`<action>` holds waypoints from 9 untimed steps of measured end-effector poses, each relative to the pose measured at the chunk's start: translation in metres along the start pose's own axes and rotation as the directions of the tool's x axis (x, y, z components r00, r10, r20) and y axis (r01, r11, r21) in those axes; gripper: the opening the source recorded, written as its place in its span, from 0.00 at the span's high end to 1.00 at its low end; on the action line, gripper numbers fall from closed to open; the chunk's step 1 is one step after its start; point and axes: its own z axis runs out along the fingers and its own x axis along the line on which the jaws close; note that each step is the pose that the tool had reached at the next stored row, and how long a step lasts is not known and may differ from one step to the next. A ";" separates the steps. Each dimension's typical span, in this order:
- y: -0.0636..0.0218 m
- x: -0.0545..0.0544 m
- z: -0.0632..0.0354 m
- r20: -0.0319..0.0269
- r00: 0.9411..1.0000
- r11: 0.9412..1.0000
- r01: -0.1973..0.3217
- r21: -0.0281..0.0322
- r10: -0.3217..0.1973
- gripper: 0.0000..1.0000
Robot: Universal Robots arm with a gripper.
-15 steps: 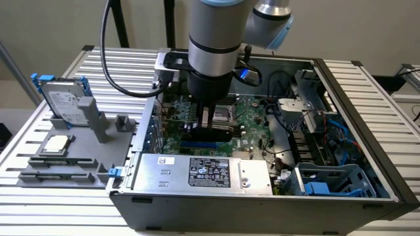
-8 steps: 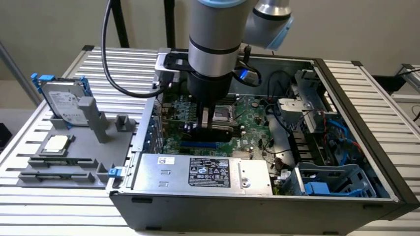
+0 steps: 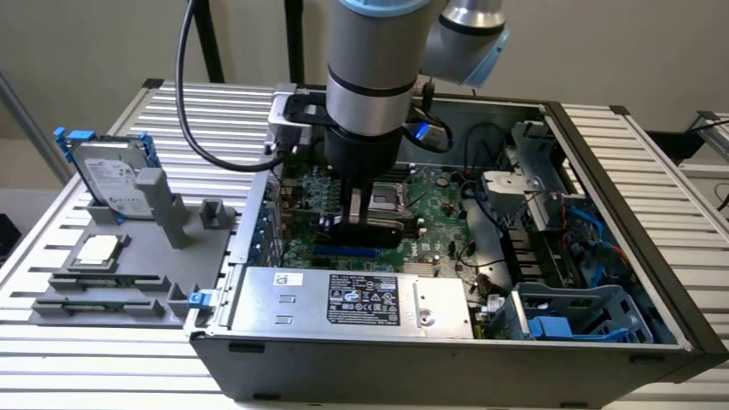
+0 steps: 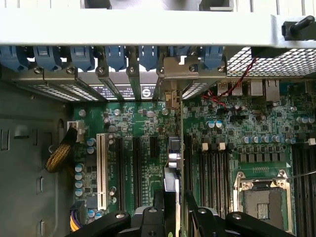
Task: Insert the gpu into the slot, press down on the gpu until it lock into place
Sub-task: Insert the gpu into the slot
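Your pincer [image 3: 370, 224] grips the gpu [image 4: 174, 153] near its middle. Card stands on edge over the green motherboard [image 4: 237, 128]: thin, black, silver bracket [image 4: 180, 66] at the rear of the case [image 3: 456, 359].

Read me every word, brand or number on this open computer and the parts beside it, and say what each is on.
Only "DELL" is legible, on the green motherboard.
Black label on the silver power-supply box: too small.
White sticker on that box: blurred.
Label on the silver hard drive with blue clips: blurred.
Stickers on the metal slot brackets: blurred.
Other markings on the green motherboard: too small.
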 end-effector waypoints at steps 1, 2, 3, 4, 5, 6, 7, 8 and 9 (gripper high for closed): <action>0.0001 0.000 0.0003 0.000 1.000 1.000 0.000 0.000 0.000 0.74; 0.0001 0.000 0.0006 0.000 1.000 1.000 0.001 -0.001 -0.001 0.74; 0.0000 0.001 0.0008 -0.001 1.000 1.000 0.003 -0.002 -0.003 0.74; 0.0000 0.001 0.0013 -0.001 1.000 1.000 0.005 -0.003 -0.005 0.74; -0.0001 0.001 0.0017 -0.001 1.000 1.000 0.009 -0.003 -0.009 0.74; -0.0001 0.001 0.0021 -0.001 1.000 1.000 0.013 -0.004 -0.013 0.74; 0.0000 0.001 0.0024 -0.002 1.000 1.000 0.020 -0.005 -0.020 0.74; -0.0001 0.001 0.0025 -0.002 1.000 1.000 0.025 -0.005 -0.025 0.74; -0.0001 0.001 0.0027 -0.002 1.000 1.000 0.028 -0.005 -0.028 0.74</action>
